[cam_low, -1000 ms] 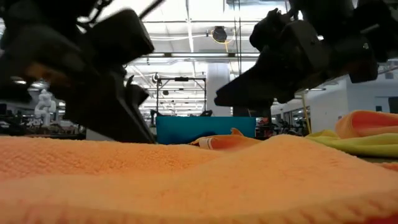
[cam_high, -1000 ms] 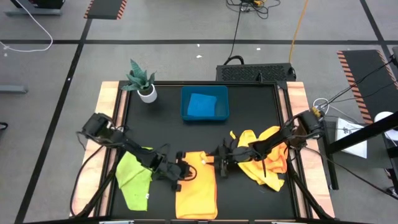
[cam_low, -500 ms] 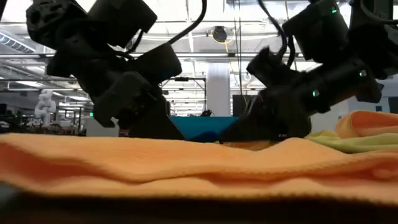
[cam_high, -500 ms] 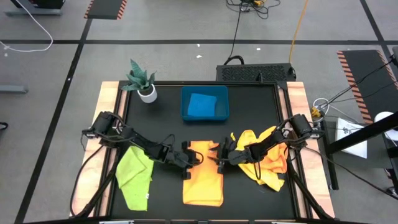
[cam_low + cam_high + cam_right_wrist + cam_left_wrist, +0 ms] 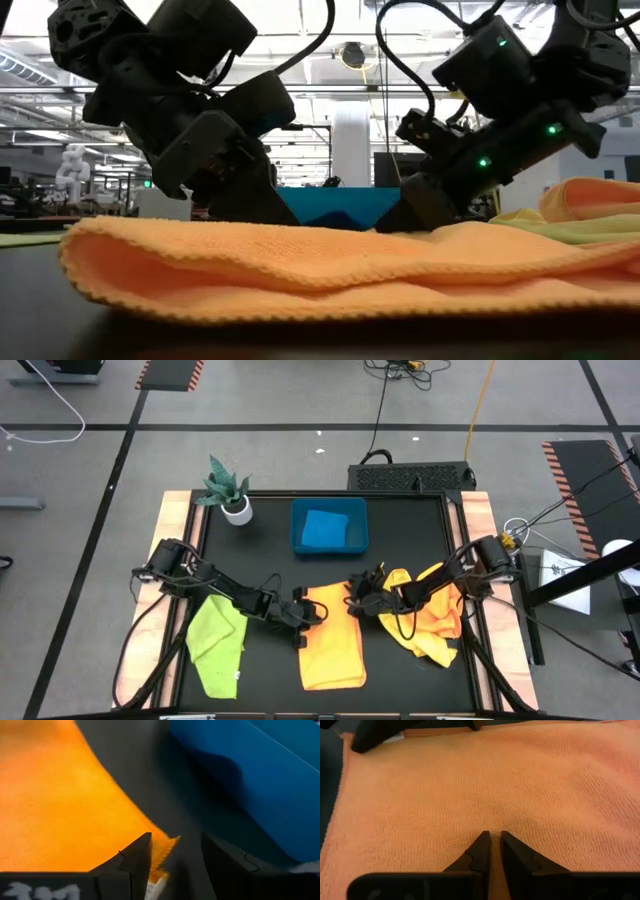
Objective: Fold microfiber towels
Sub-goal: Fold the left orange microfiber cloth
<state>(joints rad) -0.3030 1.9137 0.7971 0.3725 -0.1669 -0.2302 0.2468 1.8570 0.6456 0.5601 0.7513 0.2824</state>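
L gripper (image 5: 491, 851) clenched on orange towel (image 5: 330, 645), R gripper (image 5: 172, 851) released at its far corner; I worry the fold drags crooked if R misses.

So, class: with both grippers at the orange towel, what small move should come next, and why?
Probably the left gripper should open and back off. Its closed fingers are on top of the orange towel, which already lies doubled over on the table, while the right gripper stands open at the towel's corner, holding nothing. Then the fold can be smoothed.

Nubby orange cloth towel (image 5: 485, 785), smooth blue plastic tray (image 5: 260, 775)
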